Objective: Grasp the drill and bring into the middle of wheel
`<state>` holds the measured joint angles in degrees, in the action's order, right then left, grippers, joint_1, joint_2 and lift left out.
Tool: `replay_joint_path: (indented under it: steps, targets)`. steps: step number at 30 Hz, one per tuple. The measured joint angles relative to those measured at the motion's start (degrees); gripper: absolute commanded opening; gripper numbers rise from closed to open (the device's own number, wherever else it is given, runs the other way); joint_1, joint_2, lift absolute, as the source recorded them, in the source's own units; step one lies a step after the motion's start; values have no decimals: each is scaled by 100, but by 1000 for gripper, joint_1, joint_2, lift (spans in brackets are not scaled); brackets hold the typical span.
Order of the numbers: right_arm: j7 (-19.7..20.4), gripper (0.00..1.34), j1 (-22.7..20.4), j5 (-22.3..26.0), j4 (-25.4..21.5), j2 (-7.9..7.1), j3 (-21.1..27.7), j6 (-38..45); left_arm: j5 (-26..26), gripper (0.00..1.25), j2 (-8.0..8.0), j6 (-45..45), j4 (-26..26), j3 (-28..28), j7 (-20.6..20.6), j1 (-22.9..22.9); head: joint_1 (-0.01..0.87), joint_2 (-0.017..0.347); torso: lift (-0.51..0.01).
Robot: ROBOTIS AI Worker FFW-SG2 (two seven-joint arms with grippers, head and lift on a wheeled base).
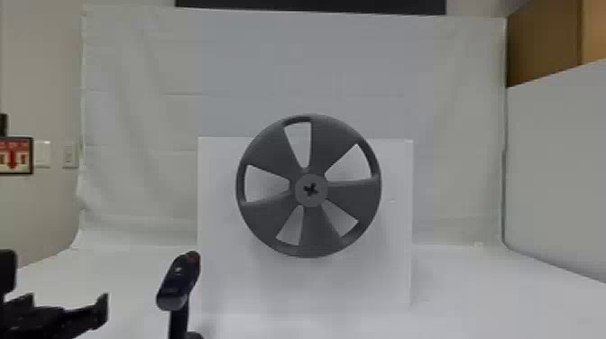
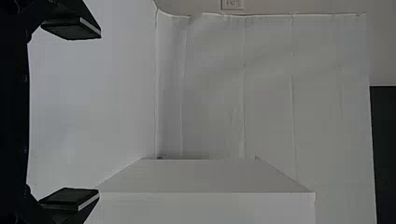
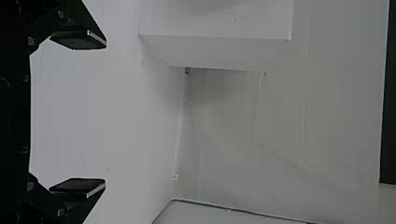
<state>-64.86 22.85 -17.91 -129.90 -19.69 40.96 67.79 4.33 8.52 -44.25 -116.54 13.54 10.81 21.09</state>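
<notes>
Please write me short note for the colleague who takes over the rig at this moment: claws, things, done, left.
Left claw: open, empty, to the left of the drill, not touching it.
Right claw: open, empty.
Drill: upright, lower left in the head view.
Wheel: upright at the white box, dark cross mark at its hub.
Done: no grasp yet.
Left: grasp the drill, bring it to the wheel's middle.

The right gripper (image 3: 103, 112) has its two black fingers (image 3: 78, 40) spread wide apart over a white table (image 3: 102, 126). Beyond them a white box (image 3: 219, 23) stands upright near a pale hanging cloth (image 3: 280, 126). A small pale square (image 3: 175, 177) sits where table and cloth meet, near a light panel (image 3: 201, 213). High behind the cloth is a black strip (image 3: 388, 116)
</notes>
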Motion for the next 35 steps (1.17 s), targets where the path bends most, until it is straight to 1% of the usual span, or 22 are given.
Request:
replay_joint_path:
  steps: [35]
  targets:
    - [0,1097,-9,4,0,53,36,-37,-11,1158,0,-5,0,10,8,11,0,0,-406]
